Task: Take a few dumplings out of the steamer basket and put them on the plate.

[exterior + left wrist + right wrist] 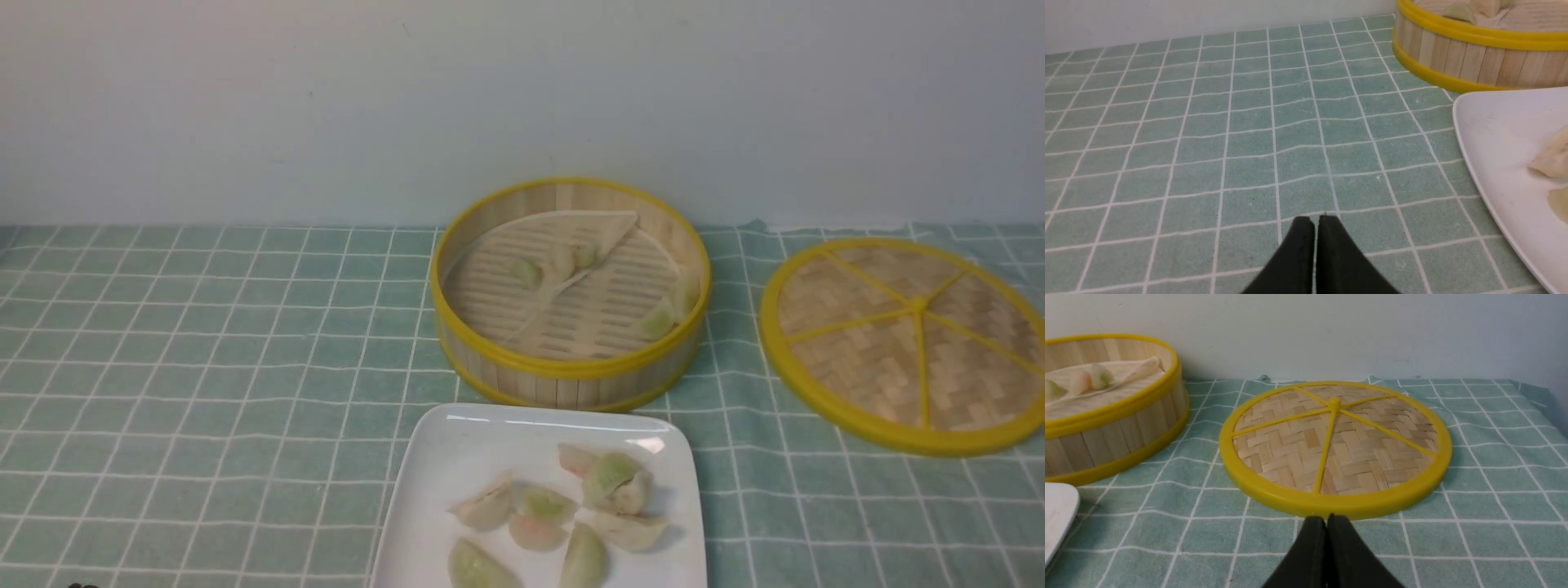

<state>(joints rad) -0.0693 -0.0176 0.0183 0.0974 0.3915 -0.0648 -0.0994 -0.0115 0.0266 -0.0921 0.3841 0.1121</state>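
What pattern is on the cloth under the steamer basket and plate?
The cloth is pale green with a grid of thin white lines, seen best in the left wrist view.

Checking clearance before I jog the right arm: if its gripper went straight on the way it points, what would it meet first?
Most likely the lid: its yellow rim lies just ahead of the shut right gripper, though the gap between them is hard to judge.

Steamer basket (563, 371): pale wooden slat wall, slatted floor, glossy yellow plastic-looking rims, a thin pale liner inside. Lid (906, 343): woven bamboo, matt, yellow spokes. Plate (457, 457): white, glossy, smooth. Dumplings (563, 514): translucent, slightly shiny skins. Cloth (204, 367) over the surface: green checked, matt weave. My left tool (1314, 222) and right tool (1327, 520): matt black.
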